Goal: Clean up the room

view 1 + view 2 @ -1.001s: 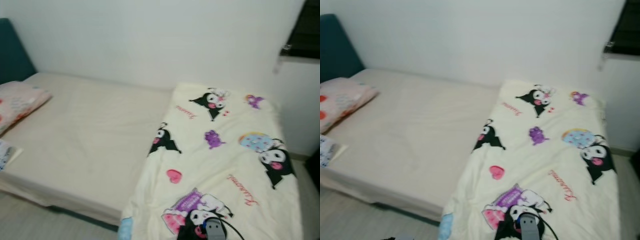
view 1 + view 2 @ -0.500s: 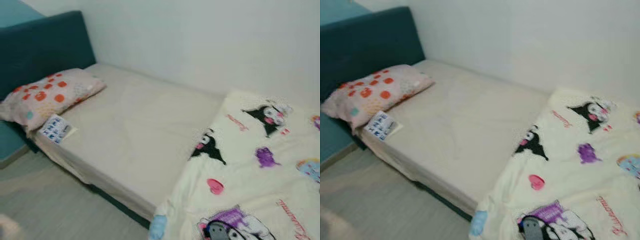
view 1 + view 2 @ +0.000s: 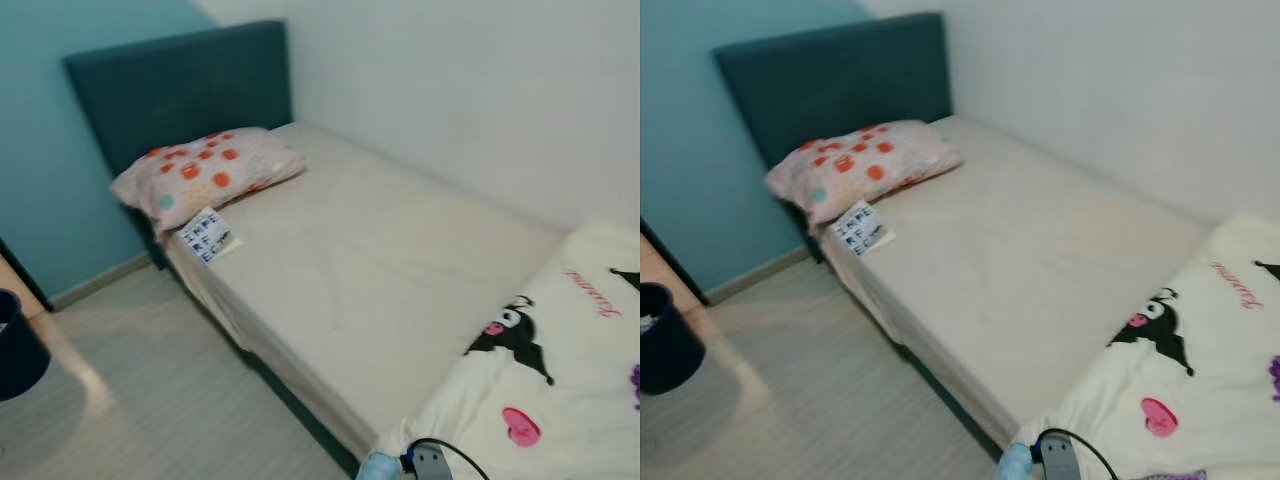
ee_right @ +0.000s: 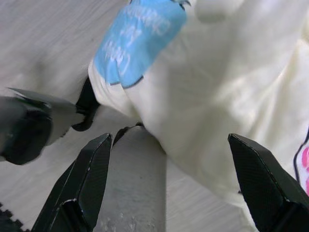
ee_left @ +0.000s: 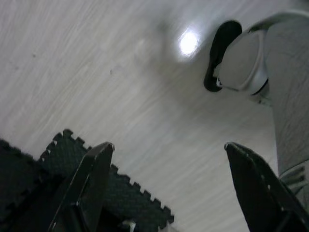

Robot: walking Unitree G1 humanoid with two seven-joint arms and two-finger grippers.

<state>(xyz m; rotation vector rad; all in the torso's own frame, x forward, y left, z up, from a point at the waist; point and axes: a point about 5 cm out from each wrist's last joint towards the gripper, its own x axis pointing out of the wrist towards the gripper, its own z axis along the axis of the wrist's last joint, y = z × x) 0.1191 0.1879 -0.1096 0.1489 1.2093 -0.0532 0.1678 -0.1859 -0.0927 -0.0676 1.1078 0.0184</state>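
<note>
Both jaws stand wide with nothing between them, operator. Your left gripper [image 5: 166,186] hangs over pale wood-look floor [image 5: 96,72], a dark foam mat [image 5: 120,193] just under its fingers and the robot's own foot [image 5: 241,63] beyond its tips. Your right gripper [image 4: 169,188] points at the cream cartoon-print blanket [image 4: 227,96], its blue label [image 4: 137,41] just past the fingertips. Ahead you've got the bed [image 3: 400,270], a dotted pillow [image 3: 205,175] against the teal headboard [image 3: 180,85], a small printed packet [image 3: 207,236] beside the pillow, and a dark bin [image 3: 665,340] on the floor.
</note>
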